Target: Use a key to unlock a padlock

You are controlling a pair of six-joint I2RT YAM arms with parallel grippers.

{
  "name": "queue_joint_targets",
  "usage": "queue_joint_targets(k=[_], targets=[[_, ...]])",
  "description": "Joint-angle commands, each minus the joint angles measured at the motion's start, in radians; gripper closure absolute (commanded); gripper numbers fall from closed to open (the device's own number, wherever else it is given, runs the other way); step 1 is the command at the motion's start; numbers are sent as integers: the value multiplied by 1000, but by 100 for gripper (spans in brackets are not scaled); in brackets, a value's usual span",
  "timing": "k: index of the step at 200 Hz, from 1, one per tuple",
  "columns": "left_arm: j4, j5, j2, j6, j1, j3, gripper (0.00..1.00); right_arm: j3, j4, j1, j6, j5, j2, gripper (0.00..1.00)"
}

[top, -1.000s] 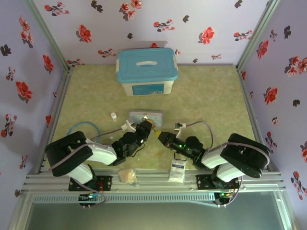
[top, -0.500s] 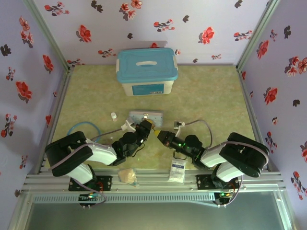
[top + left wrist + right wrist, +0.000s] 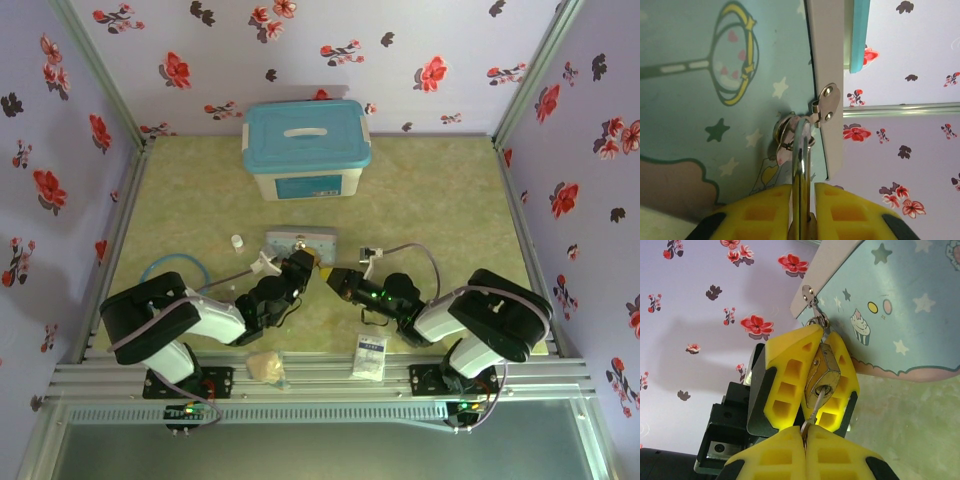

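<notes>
While left claw (image 3: 802,192) clamps the brass padlock (image 3: 822,371) hanging from the hasp (image 3: 827,102) of the cartoon tin (image 3: 900,305), right claw (image 3: 805,434) pinches the key (image 3: 813,407), its tip in the keyhole (image 3: 824,389)

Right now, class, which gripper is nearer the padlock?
Left. The left gripper clamps the padlock itself; the right gripper pinches the key inserted in it, apart from the padlock's body.
</notes>
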State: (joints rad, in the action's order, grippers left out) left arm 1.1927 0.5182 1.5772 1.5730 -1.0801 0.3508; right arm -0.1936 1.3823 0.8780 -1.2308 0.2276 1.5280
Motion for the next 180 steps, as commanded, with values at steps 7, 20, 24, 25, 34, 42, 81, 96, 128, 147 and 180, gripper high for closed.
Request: queue_joint_targets(k=[7,20,24,25,34,42,81,96,128,147,180], targets=[[111,-76,5,6,-30,20,100,-23,4,-27,23,66,-33,100],[111,-77,3,4,-30,23,100,-20,4,-47,39,118,-26,100],[111,-80,4,5,-30,23,100,-21,4,-57,40,139,-18,100],[111,-81,4,6,-30,23,100,-22,3,-59,40,144,-16,100],[113,-87,7,11,-30,24,100,-26,4,-78,40,175,1,100],[113,-92,11,13,-30,28,100,-27,4,-86,46,190,16,100],[116,-106,4,24,-32,28,100,-39,3,-136,54,222,38,100],[116,-106,2,25,-31,28,100,-47,3,-146,48,229,48,100],[121,-125,12,32,-32,37,100,-79,4,-153,45,247,103,100],[122,-130,15,36,-32,36,100,-96,4,-167,41,273,138,100],[122,-131,10,30,-32,30,100,-108,3,-217,18,339,181,100]])
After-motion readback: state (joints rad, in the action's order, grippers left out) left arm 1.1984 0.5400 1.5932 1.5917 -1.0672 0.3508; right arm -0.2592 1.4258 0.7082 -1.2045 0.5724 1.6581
